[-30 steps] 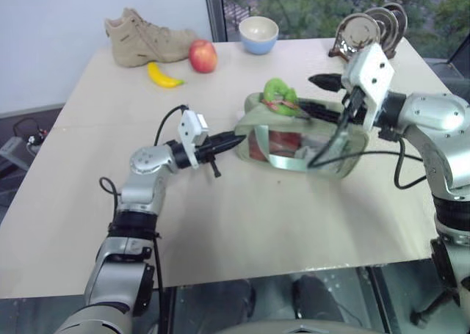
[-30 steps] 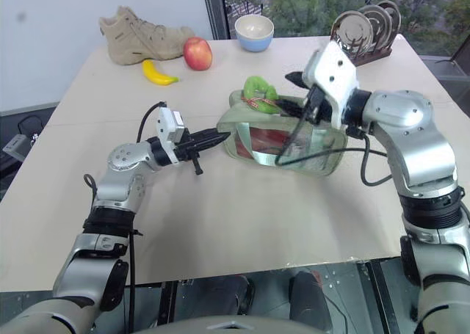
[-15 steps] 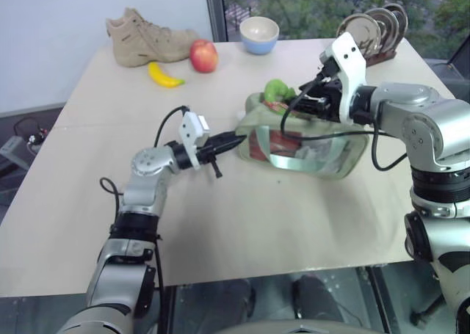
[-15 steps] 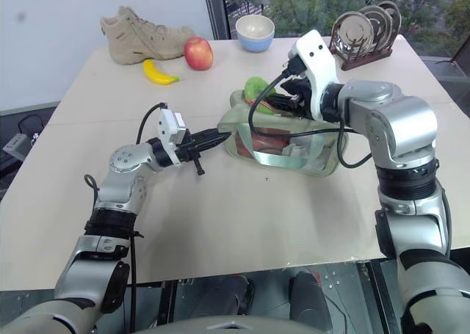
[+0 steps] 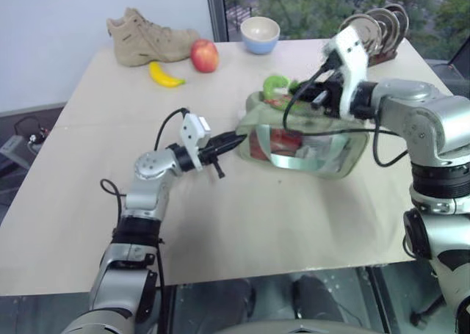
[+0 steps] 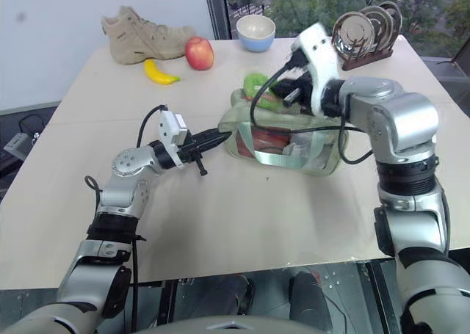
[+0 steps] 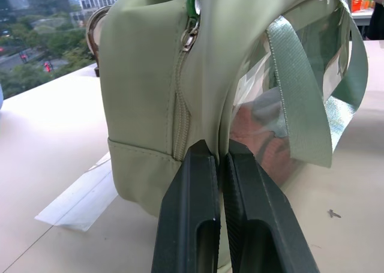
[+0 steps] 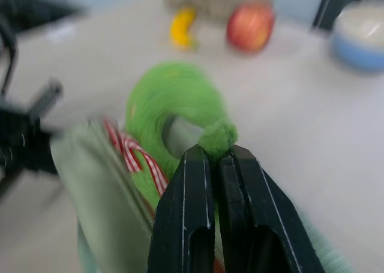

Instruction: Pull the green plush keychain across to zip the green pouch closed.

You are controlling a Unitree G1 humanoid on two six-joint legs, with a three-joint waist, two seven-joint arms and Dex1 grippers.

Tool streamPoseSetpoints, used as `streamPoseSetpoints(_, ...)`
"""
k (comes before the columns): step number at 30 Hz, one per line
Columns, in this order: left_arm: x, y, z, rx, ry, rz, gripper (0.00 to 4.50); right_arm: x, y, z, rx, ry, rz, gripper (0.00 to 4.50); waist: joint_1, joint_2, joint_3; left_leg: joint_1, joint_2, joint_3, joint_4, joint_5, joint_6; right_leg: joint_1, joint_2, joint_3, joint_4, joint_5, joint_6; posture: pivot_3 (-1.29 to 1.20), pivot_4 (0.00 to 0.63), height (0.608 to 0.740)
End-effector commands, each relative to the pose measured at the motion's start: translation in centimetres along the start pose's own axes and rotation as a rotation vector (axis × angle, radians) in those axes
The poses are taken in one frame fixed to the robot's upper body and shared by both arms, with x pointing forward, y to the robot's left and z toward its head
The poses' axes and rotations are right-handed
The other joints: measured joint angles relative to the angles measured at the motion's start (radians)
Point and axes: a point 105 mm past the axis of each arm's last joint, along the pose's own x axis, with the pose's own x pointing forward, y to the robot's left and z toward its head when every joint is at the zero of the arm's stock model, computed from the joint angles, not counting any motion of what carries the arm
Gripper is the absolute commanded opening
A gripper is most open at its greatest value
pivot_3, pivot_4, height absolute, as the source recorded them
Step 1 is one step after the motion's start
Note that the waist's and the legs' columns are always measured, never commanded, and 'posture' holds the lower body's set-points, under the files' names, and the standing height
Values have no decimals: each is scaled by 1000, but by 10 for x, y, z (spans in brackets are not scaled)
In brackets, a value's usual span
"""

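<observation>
**Presently catalogued: one soft pouch, one plush zip charm, both held**

Item 1, the green pouch [image 5: 305, 139]. Sage fabric, clear side window, mint ribbon straps, reddish contents inside. It lies on the table [image 5: 242, 224] between the two claws. The left gripper [image 7: 219, 165] is pinched tight on the pouch's end seam, right beside the end of the zip. Judged soft and light, so it would probably slide or crumple unless that end is held taut against the pull.

Item 2, the green plush keychain [image 8: 174, 114]. Fuzzy bright green loop with a red-and-white striped bit, sitting on top of the pouch at the zip, directly ahead of the right gripper [image 8: 217, 150]. That claw is closed on a small nub of the fluff. Judged compressible and light; fluff alone may slip or stretch, so a hold nearer the charm's root at the slider looks safer.

Beyond the claws: boot [image 5: 147, 37], apple [image 5: 203, 56], banana [image 5: 164, 76], bowl [image 5: 260, 34], plate rack [image 5: 374, 27].

Markings: no brand, label or writing can be read on any item.
</observation>
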Motion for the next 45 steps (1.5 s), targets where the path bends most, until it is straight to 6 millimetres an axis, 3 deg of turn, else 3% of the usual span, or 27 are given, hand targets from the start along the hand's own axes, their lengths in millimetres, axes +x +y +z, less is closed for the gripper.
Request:
streamPoseSetpoints(1, -7, 4, -11, 19, 72, 43, 0, -30, -29, 38, -64, -131, -158, 256, -1, 0, 0, 0, 0, 0, 0, 0, 0, 0, 0, 0, 0, 0, 0, 0, 150, 740)
streamPoseSetpoints(7, -9, 9, -23, 17, 133, 91, 0, -59, -53, 46, -122, -139, -335, 256, 4, 0, -1, 0, 0, 0, 0, 0, 0, 0, 0, 0, 1, 0, 0, 0, 150, 740)
streamPoseSetpoints(13, -6, 7, -23, 39, 127, 81, 0, -64, -41, 58, -149, -185, -329, 256, -4, 1, -3, 3, 1, 4, -1, 0, 0, 0, 0, 4, 4, 0, 0, 0, 150, 740)
streamPoseSetpoints(18, -1, 4, -19, 74, 109, 53, 0, -41, -3, 39, -226, -78, -135, 256, -1, 0, -4, 3, 1, 4, -1, 0, 0, 0, 0, 4, 3, 0, 0, 0, 150, 740)
streamPoseSetpoints(20, 0, 2, -18, 95, 102, 47, 0, -27, 18, 34, -307, -72, -60, 770, -1, 0, -5, 3, 1, 4, -1, 0, 0, 0, 0, 4, 3, 0, 0, 0, 150, 740)
streamPoseSetpoints(23, 2, -3, -17, 125, 95, 28, 0, -7, 44, 20, -547, -33, 19, 1961, -1, 0, -5, 2, 1, 4, 0, 0, 0, 0, 0, 4, 3, 0, 0, 0, 150, 740)
streamPoseSetpoints(24, 3, -4, -17, 134, 95, 21, 0, -2, 47, 16, -597, -25, 33, 1961, -1, 0, -5, 2, 1, 4, 0, 0, 0, 0, 0, 4, 3, 0, 0, 0, 150, 740)
streamPoseSetpoints(28, 2, -6, -17, 146, 95, 13, 0, 20, 51, 9, -799, -13, 83, 1961, 3, -3, -6, 2, 0, 3, 0, 0, 0, 0, 0, 2, 3, 0, 0, 0, 150, 740)
streamPoseSetpoints(34, 1, -7, -18, 164, 95, 9, 0, 46, 36, 9, -981, 15, 72, 1961, 0, -3, -6, 3, 0, 3, 1, 0, 0, 0, 1, 1, 0, 0, 0, 0, 150, 740)
streamPoseSetpoints(45, -2, -12, -19, 185, 99, 2, 0, 55, 38, -7, -1168, 133, 238, 1961, -1, -3, -6, 3, 0, 3, 0, 0, 0, 0, 1, -1, 0, 0, 0, 0, 150, 740)
